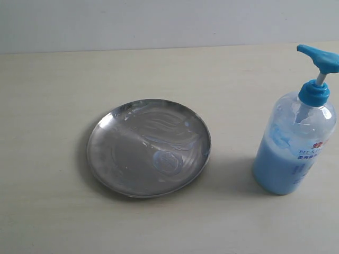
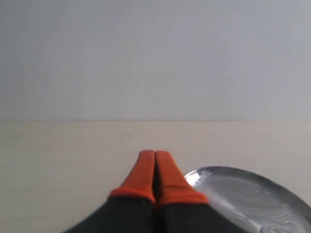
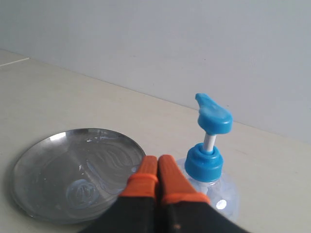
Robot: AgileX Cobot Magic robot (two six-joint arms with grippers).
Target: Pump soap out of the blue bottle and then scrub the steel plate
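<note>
Exterior view: steel plate point(image 1: 114, 153), blue bottle point(image 1: 291, 159) apart; left gripper point(image 2: 154, 154), right gripper point(image 3: 157, 159) closed, empty

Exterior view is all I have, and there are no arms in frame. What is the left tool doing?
Observer: Left tool is shut, orange tips pressed together, nothing in it.
Operator: Near the plate?
Observer: The steel plate shows close beside its tips. No contact.
Operator: And the right one?
Observer: Right tool is shut and empty too. It faces the blue bottle and is not touching it.
</note>
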